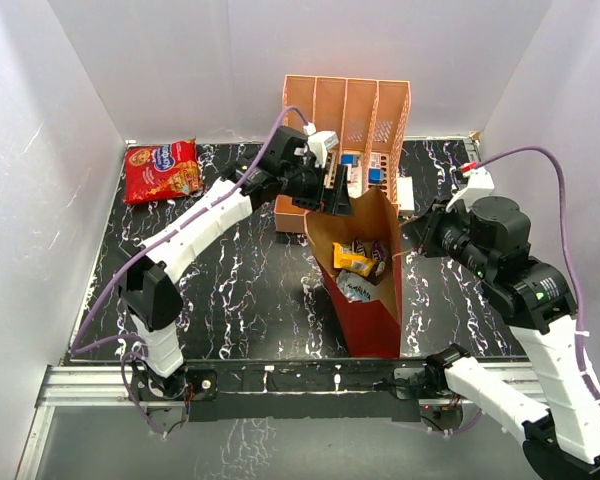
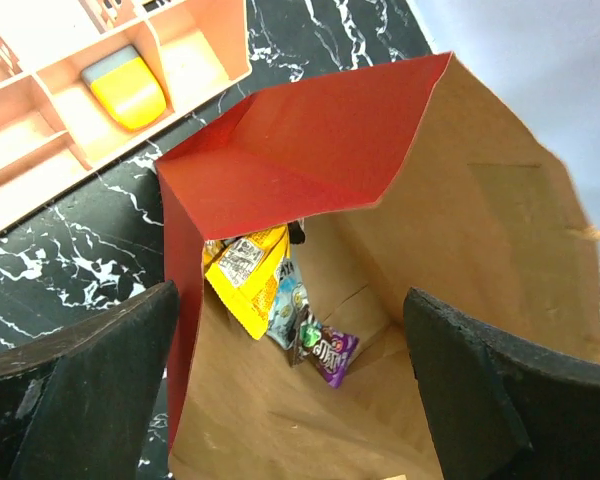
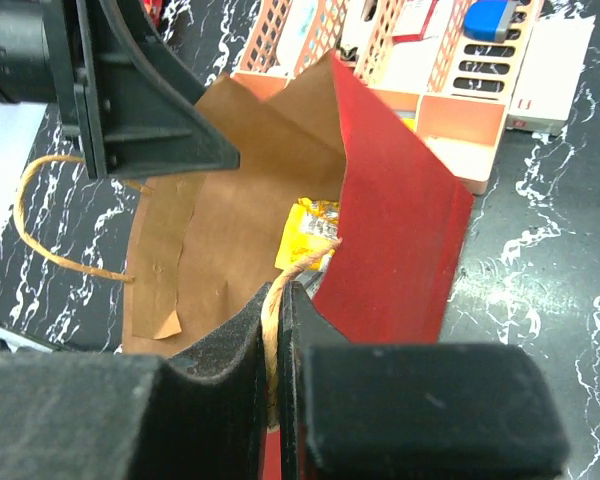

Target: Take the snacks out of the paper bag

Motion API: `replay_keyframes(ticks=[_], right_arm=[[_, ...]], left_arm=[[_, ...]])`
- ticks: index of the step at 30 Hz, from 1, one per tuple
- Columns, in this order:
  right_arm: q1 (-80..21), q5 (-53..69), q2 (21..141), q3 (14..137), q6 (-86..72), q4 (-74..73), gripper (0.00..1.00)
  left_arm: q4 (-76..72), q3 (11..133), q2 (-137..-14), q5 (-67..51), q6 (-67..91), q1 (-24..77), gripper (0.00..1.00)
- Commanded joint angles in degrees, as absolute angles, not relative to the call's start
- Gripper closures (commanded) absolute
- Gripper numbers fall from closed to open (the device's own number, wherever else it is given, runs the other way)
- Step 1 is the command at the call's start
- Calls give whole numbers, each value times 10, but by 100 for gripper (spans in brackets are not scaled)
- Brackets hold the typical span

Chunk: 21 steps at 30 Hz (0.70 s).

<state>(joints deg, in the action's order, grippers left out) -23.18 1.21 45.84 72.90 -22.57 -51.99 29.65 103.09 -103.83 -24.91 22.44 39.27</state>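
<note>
Left jaws apart, right jaws together.

The paper bag [image 1: 368,320] stands at the middle of the table [image 1: 240,300], small packets [image 1: 358,262] inside it. The rack [image 1: 348,100] stands just behind. The cookie bag [image 1: 161,171] lies at the far left corner, well apart.

Open paper bag [image 1: 365,315] mouth; rack [image 1: 346,100] behind

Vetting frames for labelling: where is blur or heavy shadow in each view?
Top external: sharp, evenly lit. Left wrist: the left gripper's fingers dark and soft; the snacks lie shaded inside the paper bag. Right wrist: the right gripper's fingers blur around the twine handle.
</note>
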Motion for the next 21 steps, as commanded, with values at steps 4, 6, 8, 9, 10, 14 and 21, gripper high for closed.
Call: replay_keyframes(ticks=[4, 6, 8, 9, 10, 14, 21], right_arm=[[-232, -61, 458, 792, -184, -540, 92], [-232, -90, 465, 816, -160, -543, 92], [-232, -110, 478, 839, -134, -540, 92], [-232, -115, 490, 854, -121, -540, 92], [-232, -119, 502, 867, -107, -538, 92], [-232, -148, 539, 891, -60, -495, 92], [-232, -145, 597, 889, 101, -432, 92]], left_arm=[[354, 1064, -1033, -145, 186, 420, 27], [354, 1054, -1028, -125, 187, 426, 36], [344, 1034, -1017, -115, 193, 427, 47], [341, 1024, -1011, -108, 195, 427, 53], [340, 1016, -1005, -98, 196, 427, 58], [334, 978, -969, -64, 203, 427, 80], [284, 905, -920, -131, 254, 428, 90]])
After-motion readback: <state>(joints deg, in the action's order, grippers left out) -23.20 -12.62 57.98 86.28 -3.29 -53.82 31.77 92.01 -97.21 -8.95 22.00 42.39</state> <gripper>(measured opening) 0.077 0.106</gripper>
